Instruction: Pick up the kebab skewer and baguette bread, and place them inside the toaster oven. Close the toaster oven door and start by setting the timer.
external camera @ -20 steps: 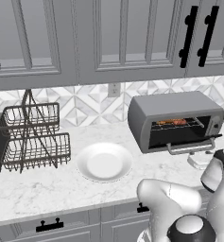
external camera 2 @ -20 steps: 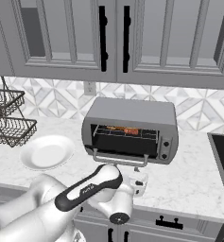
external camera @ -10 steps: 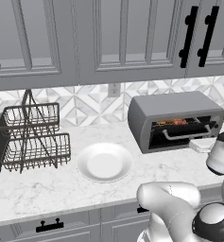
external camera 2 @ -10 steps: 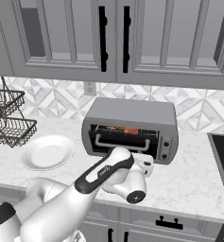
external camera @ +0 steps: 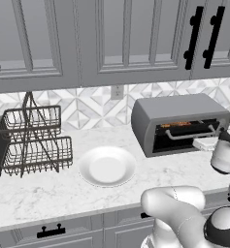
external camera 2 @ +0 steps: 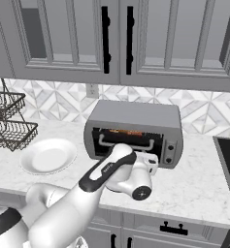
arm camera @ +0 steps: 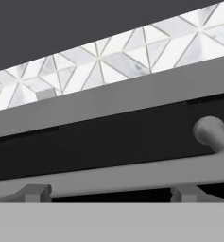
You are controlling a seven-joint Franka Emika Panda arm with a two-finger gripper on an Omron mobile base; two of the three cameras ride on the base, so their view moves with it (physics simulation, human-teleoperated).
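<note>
**Gripper at the toaster oven's handle**

We start nearest the base: the white arm reaches forward to the front of the wide grey metal toaster oven, which stands on the white marbled desk against the tiled wall. The gripper sits low at the oven's front, just beside the narrow control strip on its right end, and its jaws stand wide apart with nothing between them. Seen from the hand, the horizontal light-grey bar handle of the toaster oven door runs across just ahead of the gripper, with the dark front of the oven behind it; we cannot tell whether the fingers touch the bar.

The door, a dark glass panel in a grey frame, stands nearly upright against the oven. Over its top edge, in the upper part of the cavity, we see an orange-brown strip lying on the rack; we cannot tell whether it is the skewer, the baguette or both.

To the left of the oven on the desk lies a round white plate. Farther left of the oven stands a dark two-tier wire basket rack. Above the oven hang grey panelled cabinets with black bar handles.
</note>
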